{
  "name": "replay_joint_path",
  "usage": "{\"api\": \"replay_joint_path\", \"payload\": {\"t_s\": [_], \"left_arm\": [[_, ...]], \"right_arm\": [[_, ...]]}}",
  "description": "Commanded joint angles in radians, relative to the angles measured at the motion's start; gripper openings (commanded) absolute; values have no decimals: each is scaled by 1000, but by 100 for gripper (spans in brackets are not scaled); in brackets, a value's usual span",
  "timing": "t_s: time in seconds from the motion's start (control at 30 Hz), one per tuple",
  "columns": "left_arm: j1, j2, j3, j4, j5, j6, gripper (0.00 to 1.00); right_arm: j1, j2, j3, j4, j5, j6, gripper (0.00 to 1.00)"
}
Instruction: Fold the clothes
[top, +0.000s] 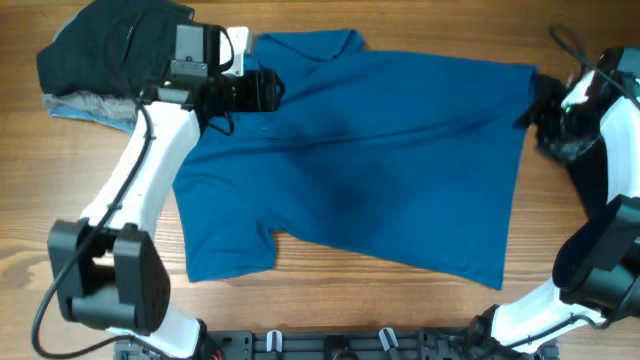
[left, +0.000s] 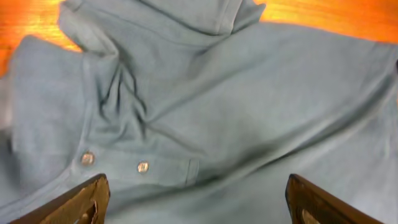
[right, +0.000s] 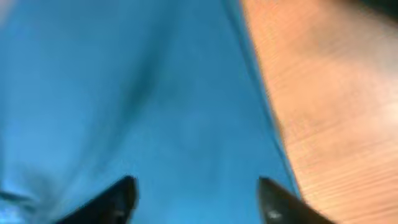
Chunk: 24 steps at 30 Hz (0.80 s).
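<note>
— Blue polo shirt (top: 370, 160) is spread on the bench (top: 60, 170); has any fold been made?
— None seen. Placket (left: 143, 167) lies under the wide-open left hand (left: 199, 202), hem (right: 261, 112) under the wide-open right hand (right: 199, 199).

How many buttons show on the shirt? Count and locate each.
2. Left wrist view: the first button lies on the placket of the blue shirt; the second button lies beside it, nearer the placket's end. Folds may hide more.
</note>
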Motion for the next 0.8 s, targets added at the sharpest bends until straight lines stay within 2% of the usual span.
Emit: {"api": "replay_joint_path", "payload": {"t_s": [0.0, 0.07, 0.13, 0.2, 0.23, 0.27, 0.3, 0.33, 0.37, 0.4, 0.47, 0.63, 0.67, 0.7, 0.73, 0.77], "left_arm": [[-1, -13, 7, -150, -64, 44, 92], [-1, -13, 7, -208, -71, 77, 92], [-1, -13, 7, -241, -79, 115, 93], [-1, -13, 7, -254, -97, 117, 94], [-1, -13, 7, -253, -98, 117, 94], [-1, -13, 7, -252, -98, 117, 94], [-1, -13, 7, -252, -98, 117, 94], [-1, -13, 7, -253, -103, 116, 95], [-1, -13, 7, -255, -116, 116, 94], [-1, -13, 7, -261, -132, 116, 95], [-1, -13, 7, -270, -158, 117, 95], [-1, -13, 7, -272, -183, 166, 100], [-1, -13, 7, -279, -192, 166, 100], [-1, -13, 7, -289, -203, 166, 100], [-1, -13, 7, -309, -222, 166, 100], [-1, -13, 6, -330, -248, 166, 100]], "right_arm": [[1, 49, -126, -32, 202, 25, 80], [3, 49, -237, 19, 175, 6, 83], [3, 49, -341, 118, 59, -57, 84], [3, 49, -404, 175, 3, -57, 81], [3, 49, -442, 204, -10, -53, 77], [3, 49, -475, 221, -10, -53, 69], [3, 49, -500, 241, -2, -51, 54], [1, 49, -519, 252, 22, -41, 34], [-7, 49, -525, 249, 127, 12, 14], [-20, 47, -517, 234, 227, 54, 4], [-61, 44, -476, 188, 393, 116, 4], [-173, 44, -380, 200, 410, 140, 4], [-183, 44, -365, 193, 402, 128, 12], [-186, 44, -352, 184, 404, 113, 54], [-186, 44, -336, 172, 404, 83, 66], [-186, 44, -325, 163, 404, 79, 68]]}}
